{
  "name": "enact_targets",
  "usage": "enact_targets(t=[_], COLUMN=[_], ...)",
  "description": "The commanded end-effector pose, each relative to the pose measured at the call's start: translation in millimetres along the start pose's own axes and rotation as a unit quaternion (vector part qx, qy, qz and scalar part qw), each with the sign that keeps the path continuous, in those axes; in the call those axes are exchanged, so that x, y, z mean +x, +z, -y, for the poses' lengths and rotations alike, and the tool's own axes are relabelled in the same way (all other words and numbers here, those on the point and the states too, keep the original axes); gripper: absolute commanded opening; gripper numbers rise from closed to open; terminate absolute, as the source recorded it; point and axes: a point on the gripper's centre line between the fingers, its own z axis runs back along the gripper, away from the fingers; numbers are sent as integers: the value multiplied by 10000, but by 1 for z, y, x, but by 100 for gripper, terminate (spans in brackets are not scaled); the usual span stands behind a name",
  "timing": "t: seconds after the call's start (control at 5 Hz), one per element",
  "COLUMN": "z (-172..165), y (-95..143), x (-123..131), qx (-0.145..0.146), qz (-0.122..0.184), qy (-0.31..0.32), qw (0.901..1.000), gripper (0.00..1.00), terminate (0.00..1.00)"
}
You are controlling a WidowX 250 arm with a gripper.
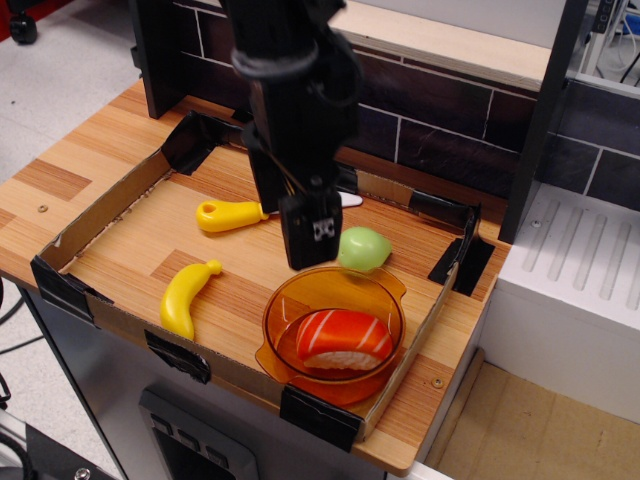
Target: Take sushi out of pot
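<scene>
We are finding the sushi (343,339) lying inside the pot (290,305), toward its near right side, orange-red striped top facing up and white rice base showing along its lower edge. The pot is sitting at the near right corner of a shallow cardboard tray (120,200), whose corners are bound with black tape, and the tray is resting on the wooden counter (60,170). We are seeing the gripper (309,258) hanging just above the pot's far rim, slightly left of the pot's centre and clear of the sushi; nothing is held in it, and we cannot tell from this view whether its fingers are spread or closed, since they are reading as one dark block. The black arm is rising from it toward the top of the frame. A green round fruit (365,248) is lying just beyond the pot's far rim, immediately right of the gripper. A toy knife (232,214) with a yellow handle is lying farther back on the tray, its blade largely hidden behind the arm. A yellow banana (186,297) is lying to the left of the pot, apart from it, near the tray's front wall. Behind the tray, a dark tiled wall (430,110) is standing along the back of the counter.
</scene>
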Motion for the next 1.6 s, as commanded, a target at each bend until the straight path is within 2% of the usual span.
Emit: enact_targets(t=[0.0, 0.6, 0.8, 1.0, 1.2, 1.4], z=[10, 21, 21, 22, 24, 24], y=[-17, -46, -51, -53, -55, -56], x=[1, 3, 4, 7, 7, 7], qx=[177, 383, 422, 314, 373, 408], qz=[-62, -177, -197, -278, -272, -293], qy=[-201, -247, -251, -186, -192, -143], qw=[9996, 9988, 9986, 9989, 9987, 9986], gripper=[100, 100, 100, 100, 100, 0], terminate=[0, 0, 0, 0, 0, 0])
